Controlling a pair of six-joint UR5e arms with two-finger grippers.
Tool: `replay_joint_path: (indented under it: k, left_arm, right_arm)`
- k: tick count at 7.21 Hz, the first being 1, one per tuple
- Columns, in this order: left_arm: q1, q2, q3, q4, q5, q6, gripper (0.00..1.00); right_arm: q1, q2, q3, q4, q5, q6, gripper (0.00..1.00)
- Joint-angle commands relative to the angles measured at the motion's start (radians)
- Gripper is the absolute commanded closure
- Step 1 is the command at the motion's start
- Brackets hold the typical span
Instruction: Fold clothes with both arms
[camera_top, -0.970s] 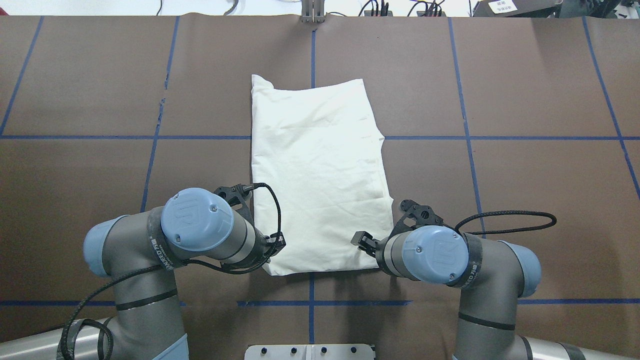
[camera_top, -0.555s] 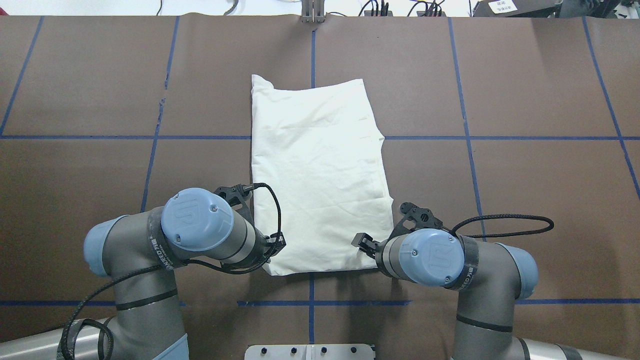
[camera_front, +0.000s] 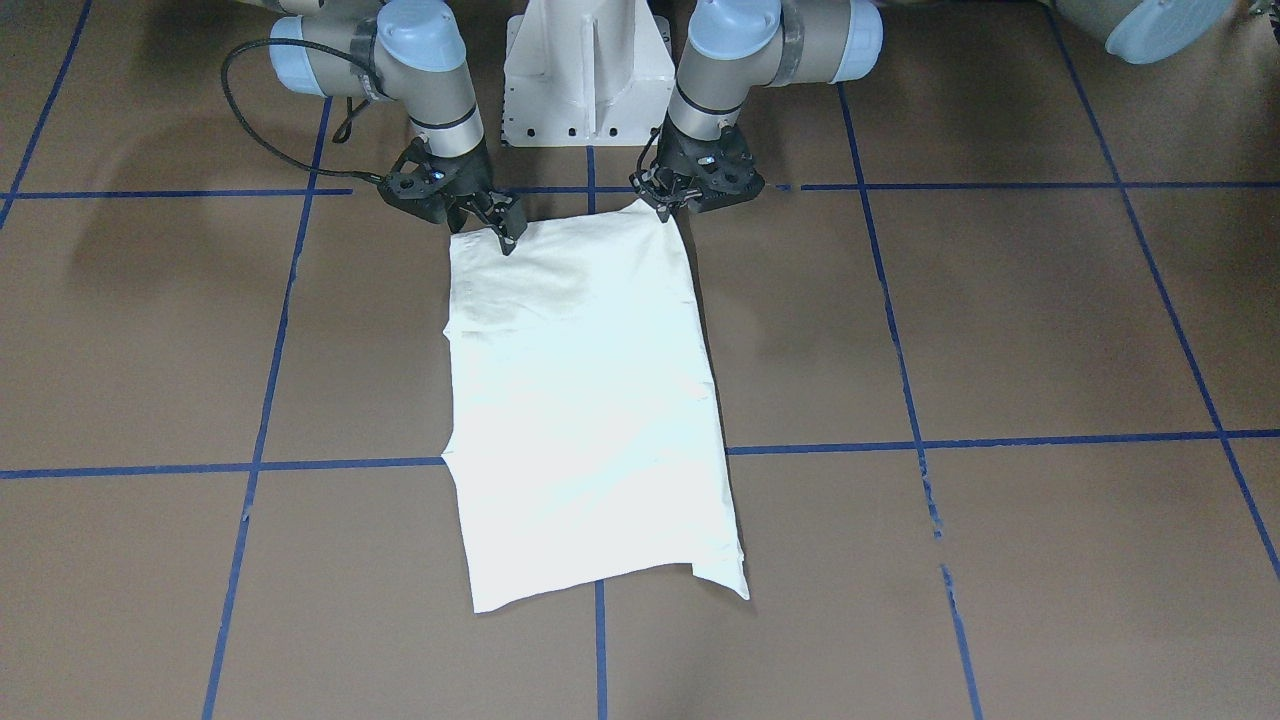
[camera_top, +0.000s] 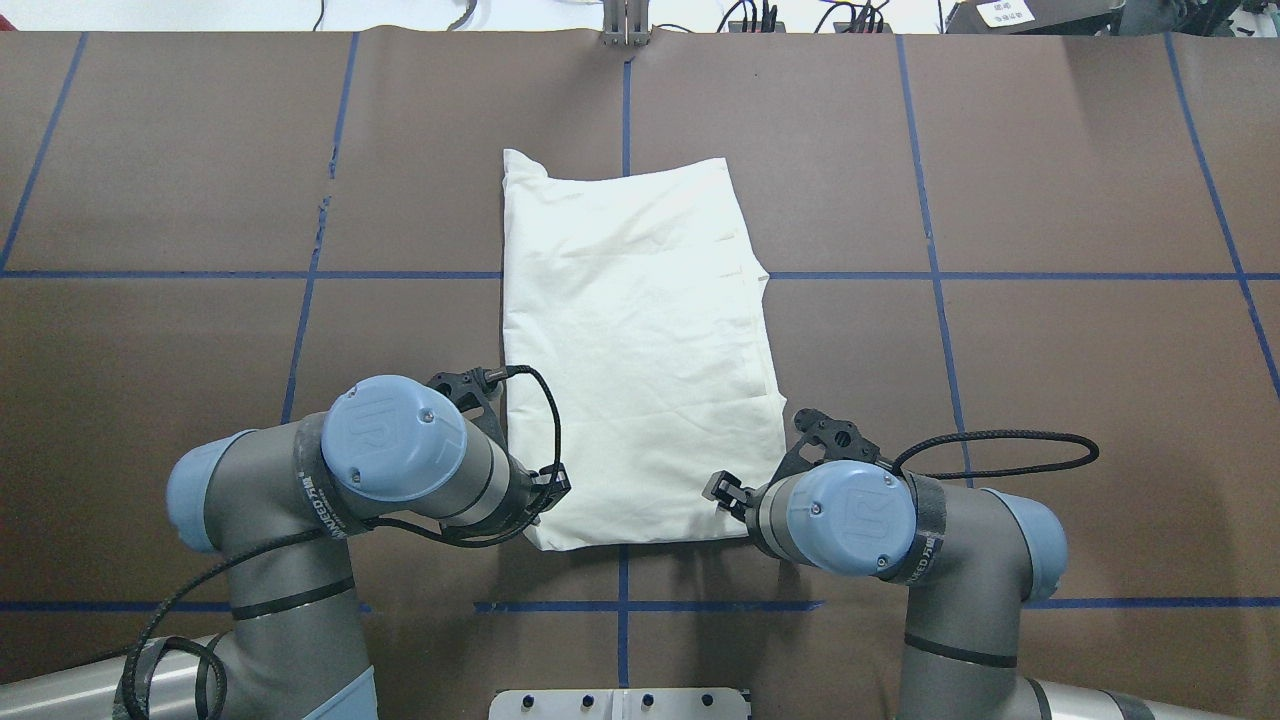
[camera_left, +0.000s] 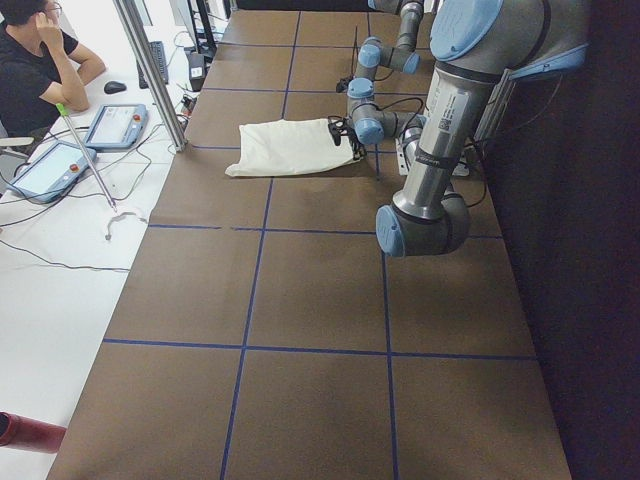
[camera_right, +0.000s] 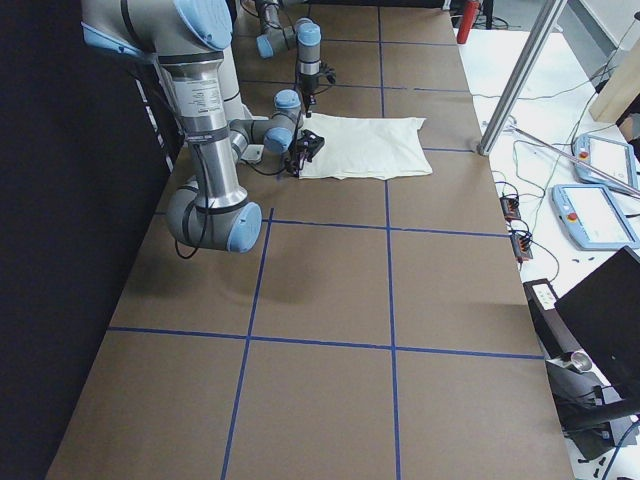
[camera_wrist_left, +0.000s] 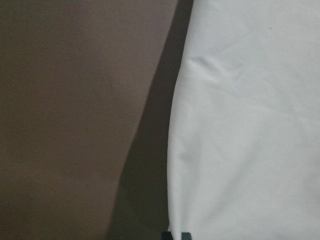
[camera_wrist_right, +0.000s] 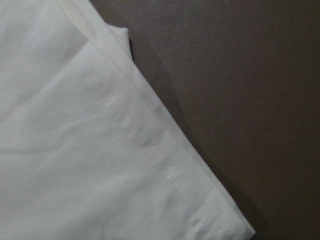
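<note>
Seen from overhead, the left arm (camera_top: 395, 450) stood at 7 o'clock of the T-shirt (camera_top: 630, 340), with the left jaws tucked under its wrist at the garment's 7 o'clock corner. They were pinching cloth: the wrist camera showed two dark tips with the shirt's edge between them. The shirt lay flat in the middle of the brown surface (camera_top: 1050, 380), narrowed to a long panel running from 12 to 6 o'clock, plain cream side up, with no print showing. It looked light, soft and quite limp, with shallow creases and no stiffness to hold a shape, so it would probably sag and drape from wherever it was lifted. Its 5 o'clock corner showed a stitched hem (camera_wrist_right: 145, 140) and more than one layer stacked at the edge. The sensible hold was therefore the two near corners, biting deep enough to catch every layer, since a shallow pinch might peel up the top sheet alone. Cotton like this should not slip much once clamped. The right arm (camera_top: 850, 515) stood at 5 o'clock, with the right jaws over that hemmed corner; they were wide open.
</note>
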Motion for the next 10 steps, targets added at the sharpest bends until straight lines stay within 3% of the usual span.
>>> replay_joint_path:
  k: [1, 2, 3, 4, 8, 10]
  left_arm:
    - [0.000, 0.000, 0.000, 0.000, 0.001, 0.000, 1.00]
    - [0.000, 0.000, 0.001, 0.000, 0.003, 0.000, 1.00]
    - [0.000, 0.000, 0.002, 0.000, 0.003, 0.000, 1.00]
    - [0.000, 0.000, 0.002, 0.000, 0.003, 0.000, 1.00]
    - [0.000, -0.001, -0.003, 0.002, 0.006, -0.002, 1.00]
    - [-0.002, -0.001, -0.006, 0.002, 0.006, -0.002, 1.00]
  right_arm:
    - [-0.001, 0.002, 0.000, 0.000, 0.003, -0.002, 0.46]
    - [-0.001, 0.002, 0.000, 0.000, 0.005, -0.002, 0.51]
    - [-0.001, 0.002, 0.001, 0.002, 0.005, -0.002, 0.74]
    - [0.005, 0.006, 0.007, 0.002, 0.006, -0.005, 0.86]
    - [0.025, 0.041, 0.003, 0.000, 0.008, -0.008, 1.00]
    - [0.030, 0.048, 0.006, 0.002, 0.008, -0.005, 1.00]
